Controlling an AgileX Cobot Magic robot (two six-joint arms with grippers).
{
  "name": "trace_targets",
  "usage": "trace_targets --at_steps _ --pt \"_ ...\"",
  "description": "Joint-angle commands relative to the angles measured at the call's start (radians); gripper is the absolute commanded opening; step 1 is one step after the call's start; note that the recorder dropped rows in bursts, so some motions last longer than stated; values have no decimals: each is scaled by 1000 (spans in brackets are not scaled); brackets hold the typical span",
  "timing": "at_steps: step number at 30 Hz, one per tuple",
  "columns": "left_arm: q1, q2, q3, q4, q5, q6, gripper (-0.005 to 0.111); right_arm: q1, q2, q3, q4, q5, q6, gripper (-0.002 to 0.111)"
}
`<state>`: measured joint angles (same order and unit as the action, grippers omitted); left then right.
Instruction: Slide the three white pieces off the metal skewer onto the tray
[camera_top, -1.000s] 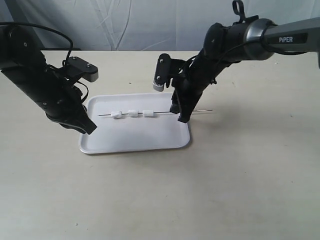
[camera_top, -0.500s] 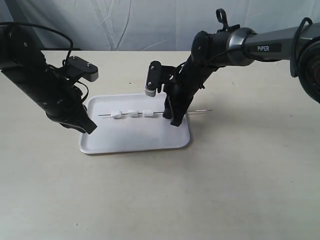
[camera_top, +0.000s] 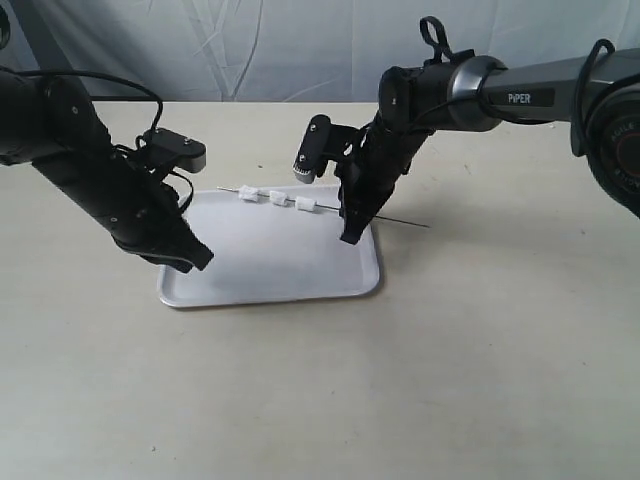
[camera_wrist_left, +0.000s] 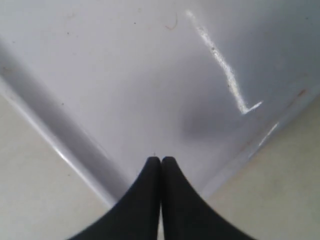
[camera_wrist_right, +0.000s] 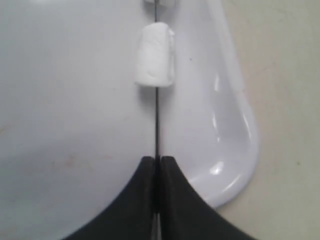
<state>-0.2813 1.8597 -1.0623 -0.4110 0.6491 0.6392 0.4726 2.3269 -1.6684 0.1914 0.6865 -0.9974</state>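
black, the right gripper (camera_wrist_right: 156, 161) has its two fingers pressed together with the metal skewer (camera_wrist_right: 156, 125) pinched in the seam between them. in the right wrist view the thin grey rod runs straight out from the fingertips to the nearest of the three white pieces (camera_wrist_right: 155, 55), a stubby chunk threaded on it a little way from the tips, and the edge of another piece just shows beyond. below them lies the glossy tray (camera_wrist_right: 75, 100), one rounded corner and its low rim beside the gripper. in the exterior view the right gripper (camera_top: 350, 238) points down over the right end of the tray and holds the skewer (camera_top: 330, 209) nearer its right end. a short length of it sticks out past the tray's right rim over the table (camera_top: 450, 350). the rest slants up-left in that view toward the tray's far rim, with all three white pieces (camera_top: 277, 199) strung along that half, close to one another but apart. whether the rod touches the tray cannot be told. the left gripper (camera_top: 195, 260) hangs over the tray's near left corner, well apart from the skewer. in the left wrist view its fingers meet with no gap and nothing between them (camera_wrist_left: 161, 161), above bare white tray (camera_wrist_left: 125, 75) near a corner.
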Motion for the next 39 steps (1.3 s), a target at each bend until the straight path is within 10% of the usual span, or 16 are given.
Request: trace_targets --at_steps 1,13,22,39 --pt "-6 44 -4 -97 -88 -1 0 -2 31 -2 -11 111 93 -1" --pt "-6 48 -4 -163 -187 -1 0 3 -65 -3 364 -72 133 -1" --pt "-6 46 -4 -292 -155 -11 0 5 -243 20 111 59 537 -1" --pt "-6 -215 34 -467 74 9 0 5 -626 601 200 -190 608 -1"
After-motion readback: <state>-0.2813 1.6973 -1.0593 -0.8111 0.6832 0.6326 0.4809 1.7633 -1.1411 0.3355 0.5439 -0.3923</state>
